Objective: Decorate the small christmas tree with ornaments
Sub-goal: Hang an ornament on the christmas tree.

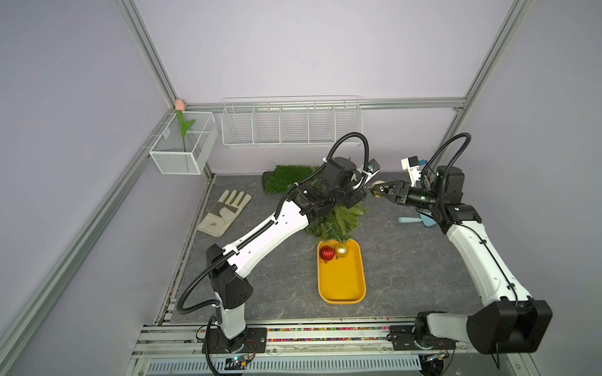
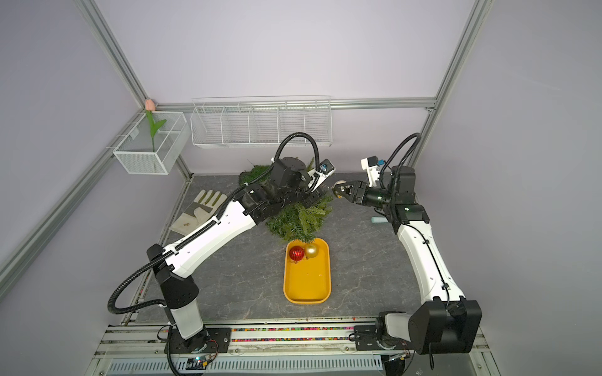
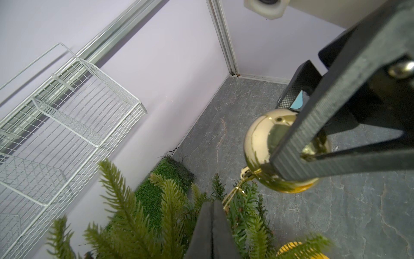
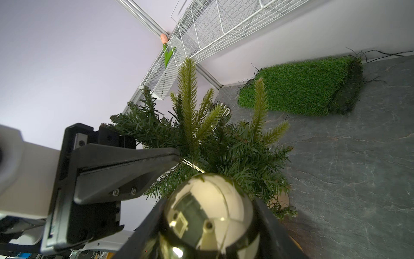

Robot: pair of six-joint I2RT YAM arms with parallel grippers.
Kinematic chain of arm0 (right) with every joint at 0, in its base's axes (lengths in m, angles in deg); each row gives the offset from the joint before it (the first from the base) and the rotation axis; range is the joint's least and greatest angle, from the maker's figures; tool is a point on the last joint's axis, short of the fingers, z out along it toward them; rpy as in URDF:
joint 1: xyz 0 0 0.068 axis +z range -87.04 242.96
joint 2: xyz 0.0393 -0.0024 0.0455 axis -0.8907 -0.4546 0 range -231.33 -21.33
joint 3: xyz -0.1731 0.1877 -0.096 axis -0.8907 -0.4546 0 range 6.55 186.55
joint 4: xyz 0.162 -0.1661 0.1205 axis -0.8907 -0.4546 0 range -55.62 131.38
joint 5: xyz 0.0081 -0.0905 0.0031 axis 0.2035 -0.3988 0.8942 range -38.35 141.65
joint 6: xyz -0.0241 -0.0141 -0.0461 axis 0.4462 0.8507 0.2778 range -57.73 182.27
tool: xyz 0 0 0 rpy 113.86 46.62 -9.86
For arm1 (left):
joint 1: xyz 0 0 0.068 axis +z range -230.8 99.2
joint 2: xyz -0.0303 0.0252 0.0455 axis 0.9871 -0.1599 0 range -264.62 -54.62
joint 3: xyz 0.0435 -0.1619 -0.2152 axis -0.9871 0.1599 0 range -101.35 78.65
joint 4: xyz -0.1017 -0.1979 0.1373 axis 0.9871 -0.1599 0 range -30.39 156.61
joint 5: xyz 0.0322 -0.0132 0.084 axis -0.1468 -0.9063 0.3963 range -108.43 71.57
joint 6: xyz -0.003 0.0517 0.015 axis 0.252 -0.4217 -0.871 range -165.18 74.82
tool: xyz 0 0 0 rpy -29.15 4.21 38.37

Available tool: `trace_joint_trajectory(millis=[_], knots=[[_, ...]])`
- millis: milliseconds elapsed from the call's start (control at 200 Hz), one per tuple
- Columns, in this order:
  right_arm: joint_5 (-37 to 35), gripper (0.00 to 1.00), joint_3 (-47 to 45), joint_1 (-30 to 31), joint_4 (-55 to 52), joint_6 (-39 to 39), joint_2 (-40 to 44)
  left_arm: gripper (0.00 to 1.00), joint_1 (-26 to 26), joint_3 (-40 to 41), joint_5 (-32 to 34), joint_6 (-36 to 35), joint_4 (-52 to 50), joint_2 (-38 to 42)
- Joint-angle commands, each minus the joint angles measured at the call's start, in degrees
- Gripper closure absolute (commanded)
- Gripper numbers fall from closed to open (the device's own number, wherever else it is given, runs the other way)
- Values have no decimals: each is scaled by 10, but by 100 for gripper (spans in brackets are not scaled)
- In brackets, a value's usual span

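Observation:
The small christmas tree point(image 1: 335, 221) point(image 2: 299, 218) point(image 3: 170, 201) point(image 4: 224, 145) stands behind the yellow tray point(image 1: 342, 289) point(image 2: 306, 286), partly hidden by my left arm. My right gripper point(image 1: 376, 190) point(image 2: 337, 188) point(image 3: 280, 132) point(image 4: 208, 206) is shut on the shiny pale gold ornament point(image 1: 378, 188) point(image 2: 339, 187) point(image 3: 262, 139) point(image 4: 208, 210) at the tree's right edge. My left gripper point(image 1: 363, 188) point(image 2: 327, 187) point(image 3: 212, 205) point(image 4: 178, 155) is shut, pinching that ornament's gold loop at its tip. In the tray's far end lie the ribbed red ornament point(image 1: 326, 253) point(image 2: 296, 253) and the matte gold one point(image 1: 341, 250) point(image 2: 311, 250).
A green turf mat point(image 1: 286, 179) point(image 4: 302, 89) lies behind the tree by the back wall. A work glove point(image 1: 224, 208) lies at the left, a pale blue scoop point(image 1: 413, 220) under my right arm. A wire rack point(image 1: 290, 123) and a mesh box point(image 1: 182, 143) with a tulip hang on the walls.

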Motion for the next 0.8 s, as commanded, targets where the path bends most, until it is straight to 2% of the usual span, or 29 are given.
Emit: trace_joint_trajectory(millis=[0,520,795], knots=[[13,88,3,3,10,1,-13,100,-1,-20,8,-1,-26,-9],[15,88,21,19,12,0,-40,100,-1,-54,24,-8,-61,-39],[35,88,22,27,29,-6,-36,100,-1,-72,10,0,-79,-44]])
